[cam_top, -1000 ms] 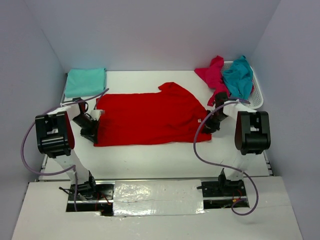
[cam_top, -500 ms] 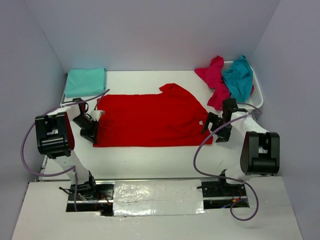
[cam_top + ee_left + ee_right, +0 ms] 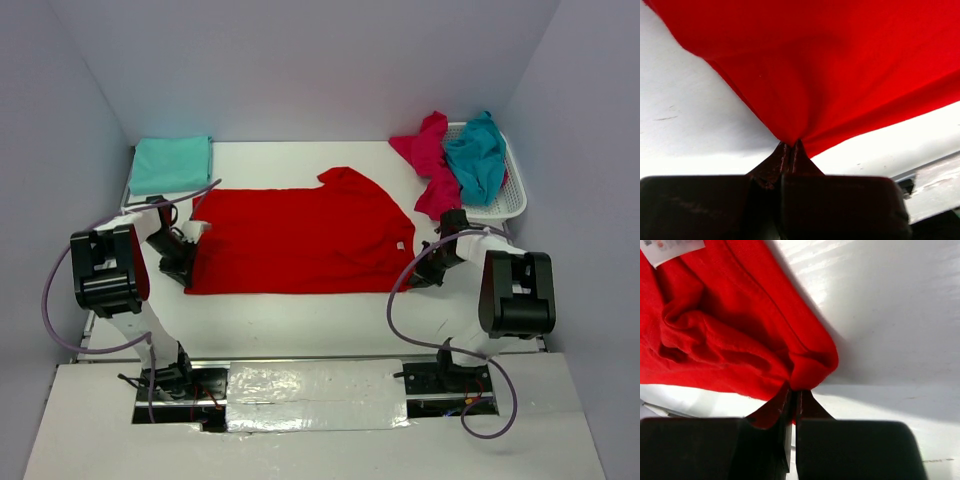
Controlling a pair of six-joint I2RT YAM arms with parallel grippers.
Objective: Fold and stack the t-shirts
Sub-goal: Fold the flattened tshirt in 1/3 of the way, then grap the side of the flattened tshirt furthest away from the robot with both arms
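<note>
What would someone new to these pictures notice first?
A red t-shirt lies spread across the middle of the table, its ends pinched by the left gripper and right gripper. A folded teal shirt sits far left; a pink shirt and crumpled teal shirt spill from the basket far right.

Site condition as observed. A white table (image 3: 300, 320) is lying flat inside a three-sided enclosure, and its surface is showing glare toward the near edge. A faint dark scuff (image 3: 665, 118) is showing on it in the left wrist view. A white mesh basket (image 3: 517, 196) is sitting at the far right corner of the table, its rim running just beside the right wall (image 3: 590, 150). The back wall (image 3: 300, 70) and left wall (image 3: 50, 150) are standing plain, pale lavender-grey. A shiny crinkled sheet (image 3: 315, 382) is lying centred just beyond the table's near edge. A white board (image 3: 300, 450) is spanning the foreground nearer still.
</note>
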